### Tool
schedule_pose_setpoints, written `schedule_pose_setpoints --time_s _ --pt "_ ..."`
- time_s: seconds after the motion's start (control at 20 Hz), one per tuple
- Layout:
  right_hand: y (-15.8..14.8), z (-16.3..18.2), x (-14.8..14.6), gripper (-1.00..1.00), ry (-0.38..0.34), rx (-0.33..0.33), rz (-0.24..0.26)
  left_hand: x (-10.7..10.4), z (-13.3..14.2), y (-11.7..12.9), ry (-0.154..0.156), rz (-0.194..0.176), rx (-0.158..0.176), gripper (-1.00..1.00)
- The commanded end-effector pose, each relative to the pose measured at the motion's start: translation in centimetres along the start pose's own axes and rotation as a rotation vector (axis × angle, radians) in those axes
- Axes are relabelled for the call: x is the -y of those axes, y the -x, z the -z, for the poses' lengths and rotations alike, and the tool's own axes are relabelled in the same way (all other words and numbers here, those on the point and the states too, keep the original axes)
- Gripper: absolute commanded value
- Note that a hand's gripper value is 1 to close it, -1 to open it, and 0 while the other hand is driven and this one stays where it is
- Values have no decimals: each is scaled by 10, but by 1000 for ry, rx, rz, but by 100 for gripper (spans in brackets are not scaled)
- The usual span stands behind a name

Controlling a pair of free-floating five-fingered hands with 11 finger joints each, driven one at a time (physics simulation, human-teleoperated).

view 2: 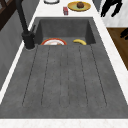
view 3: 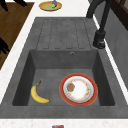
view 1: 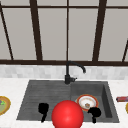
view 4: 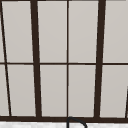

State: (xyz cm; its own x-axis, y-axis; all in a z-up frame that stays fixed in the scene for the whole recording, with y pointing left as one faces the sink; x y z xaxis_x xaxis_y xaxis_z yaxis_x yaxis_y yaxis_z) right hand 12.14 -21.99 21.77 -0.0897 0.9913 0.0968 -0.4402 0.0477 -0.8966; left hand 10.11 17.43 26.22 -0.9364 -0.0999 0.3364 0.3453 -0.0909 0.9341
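Note:
My left hand (view 1: 43, 109) hangs over the front edge of the sink's drainboard (view 1: 42, 93), fingers loose and pointing down, holding nothing. Over the front rim of the basin (view 1: 106, 100) floats my right hand (view 1: 94, 112), also relaxed and empty. Just behind it a red-rimmed white plate (view 1: 87, 102) with a scrap of food (view 3: 71, 86) lies in the basin. Beside the plate (view 3: 78, 89) rests a banana (view 3: 38, 95). Two hands with spread fingers (view 2: 111, 8) (view 2: 124, 33) float in front of the counter. A red ball (view 1: 67, 114) sits between my hands and hides the sink's front edge.
The black faucet (view 1: 68, 73) stands behind the sink's middle. A yellow plate with greenish food (view 1: 2, 105) sits on the left counter. On the right counter are a red packet (view 1: 122, 99) and a yellow plate with a brown item (view 2: 79, 6). A window fills the wall behind.

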Motion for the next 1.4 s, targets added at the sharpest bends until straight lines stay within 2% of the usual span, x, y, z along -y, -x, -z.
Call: schedule_pose_setpoints --time_s 0.0,0.15,0.25,0.45,0.55,0.95,1.15,1.35 --pt "0 0 0 0 0 0 0 -6 17 10 34 7 35 -100" --pt "0 0 0 0 1 -1 1 -10 30 18 35 4 39 -100" --pt "0 0 0 0 2 -1 2 -13 37 22 37 15 51 -100" --pt "0 0 0 0 3 -1 3 -10 40 23 59 22 112 -100" --pt "0 0 0 0 3 -1 4 -8 42 24 62 26 126 -100" --pt "0 0 0 0 3 -2 4 0 51 32 61 34 138 -100" --pt "0 0 0 0 4 -2 5 4 50 33 59 29 160 -100" --pt "0 0 0 0 4 -2 5 14 54 42 75 48 157 -100"
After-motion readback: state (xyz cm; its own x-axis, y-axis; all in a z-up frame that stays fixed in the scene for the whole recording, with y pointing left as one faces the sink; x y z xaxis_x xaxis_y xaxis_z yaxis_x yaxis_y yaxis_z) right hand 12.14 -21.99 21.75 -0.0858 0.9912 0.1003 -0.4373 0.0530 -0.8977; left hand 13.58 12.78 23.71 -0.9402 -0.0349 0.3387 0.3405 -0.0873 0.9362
